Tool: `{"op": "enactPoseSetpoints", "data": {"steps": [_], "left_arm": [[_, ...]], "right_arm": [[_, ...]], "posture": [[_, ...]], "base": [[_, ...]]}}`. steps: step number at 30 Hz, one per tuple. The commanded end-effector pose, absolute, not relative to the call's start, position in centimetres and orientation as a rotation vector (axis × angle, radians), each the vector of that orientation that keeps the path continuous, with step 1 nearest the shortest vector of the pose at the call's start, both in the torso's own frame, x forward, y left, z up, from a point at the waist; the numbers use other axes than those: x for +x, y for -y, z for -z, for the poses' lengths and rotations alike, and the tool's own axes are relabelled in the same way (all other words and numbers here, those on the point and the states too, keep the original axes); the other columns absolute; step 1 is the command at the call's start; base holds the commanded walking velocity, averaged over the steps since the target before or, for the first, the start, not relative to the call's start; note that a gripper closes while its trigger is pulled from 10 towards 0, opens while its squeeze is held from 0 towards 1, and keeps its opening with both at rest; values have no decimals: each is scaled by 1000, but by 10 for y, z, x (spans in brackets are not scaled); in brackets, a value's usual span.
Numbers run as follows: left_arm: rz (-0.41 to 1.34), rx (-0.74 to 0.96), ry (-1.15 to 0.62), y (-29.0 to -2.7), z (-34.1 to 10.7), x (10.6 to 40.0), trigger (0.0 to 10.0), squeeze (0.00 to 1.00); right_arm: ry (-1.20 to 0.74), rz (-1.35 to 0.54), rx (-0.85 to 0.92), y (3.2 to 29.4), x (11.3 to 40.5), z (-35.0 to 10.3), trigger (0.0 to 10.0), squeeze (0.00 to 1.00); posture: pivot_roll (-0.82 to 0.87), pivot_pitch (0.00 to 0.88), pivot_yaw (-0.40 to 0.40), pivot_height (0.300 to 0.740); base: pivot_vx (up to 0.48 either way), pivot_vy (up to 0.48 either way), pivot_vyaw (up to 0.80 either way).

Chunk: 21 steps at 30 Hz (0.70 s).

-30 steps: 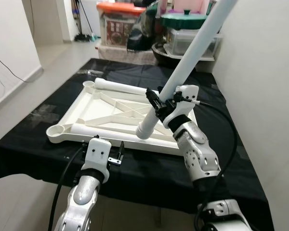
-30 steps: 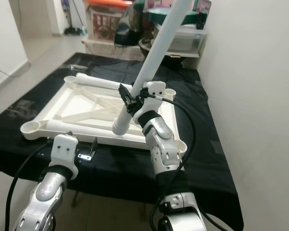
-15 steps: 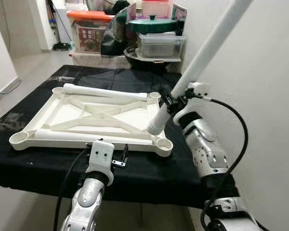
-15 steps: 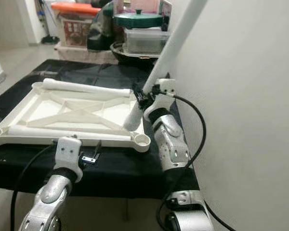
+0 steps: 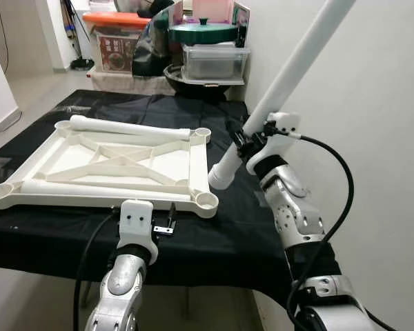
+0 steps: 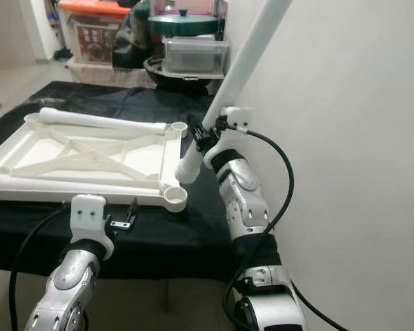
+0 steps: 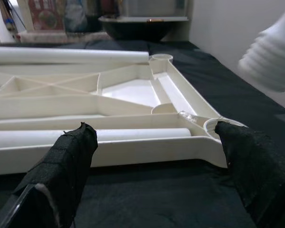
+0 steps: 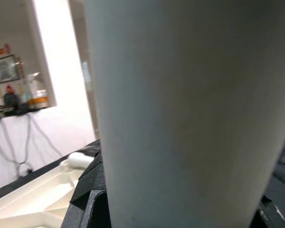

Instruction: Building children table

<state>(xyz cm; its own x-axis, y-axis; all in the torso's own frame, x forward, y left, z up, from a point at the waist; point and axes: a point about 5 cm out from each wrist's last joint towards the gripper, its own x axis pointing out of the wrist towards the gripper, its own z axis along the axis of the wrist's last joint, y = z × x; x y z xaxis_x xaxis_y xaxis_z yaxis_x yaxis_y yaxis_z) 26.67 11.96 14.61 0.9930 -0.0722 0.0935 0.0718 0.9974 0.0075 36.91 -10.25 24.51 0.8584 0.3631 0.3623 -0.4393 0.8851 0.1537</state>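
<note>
Camera swung right since the earlier frame; held leg (image 5: 290, 76) now hangs off the frame's right edge, near the corner socket (image 5: 206, 201), not seated yet. One upside-down table frame (image 5: 107, 162) on the black tabletop (image 5: 48, 227), two loose legs on it. Right gripper (image 5: 243, 143) fingers clamped on the leg; left gripper (image 5: 164, 222) fingers apart, idle.

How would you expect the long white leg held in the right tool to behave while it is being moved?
The leg probably stays stiff: it runs straight. Gripped near its lower end by the right tool, it likely feels top-heavy and may swing. Its smooth round surface could slip or twist.
</note>
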Motion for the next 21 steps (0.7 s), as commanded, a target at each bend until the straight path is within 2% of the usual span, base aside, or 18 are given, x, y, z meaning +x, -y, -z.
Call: {"op": "enactPoseSetpoints", "data": {"steps": [1,7,12,14,16,17,21], "left_arm": [[78,11,94,-118,-147,265,10000,0],[147,21,119,-102,-155,258,10000,0],[189,18,128,-93,-162,246,10000,0],[218,49,142,-90,-166,239,10000,0],[230,67,149,-89,-167,237,10000,0],[243,89,155,-88,-168,233,10000,0],[253,85,148,-86,-171,226,10000,0]], "right_arm": [[366,-443,224,98,369,-253,10000,0],[350,-393,135,98,383,-257,10000,0],[320,-363,144,105,394,-263,10000,0],[313,-344,148,111,400,-267,10000,0],[313,-336,149,113,402,-268,10000,0],[315,-333,148,116,404,-271,10000,0],[317,-358,153,121,410,-278,10000,0]], "posture": [[176,0,-95,740],[181,0,-102,740],[187,8,-108,740],[190,69,-114,740],[190,69,-114,740],[192,103,-117,740],[196,146,-109,740]], "base": [[0,0,0],[0,0,0],[0,0,198],[0,0,0],[0,0,0],[0,0,0],[0,0,0]]}}
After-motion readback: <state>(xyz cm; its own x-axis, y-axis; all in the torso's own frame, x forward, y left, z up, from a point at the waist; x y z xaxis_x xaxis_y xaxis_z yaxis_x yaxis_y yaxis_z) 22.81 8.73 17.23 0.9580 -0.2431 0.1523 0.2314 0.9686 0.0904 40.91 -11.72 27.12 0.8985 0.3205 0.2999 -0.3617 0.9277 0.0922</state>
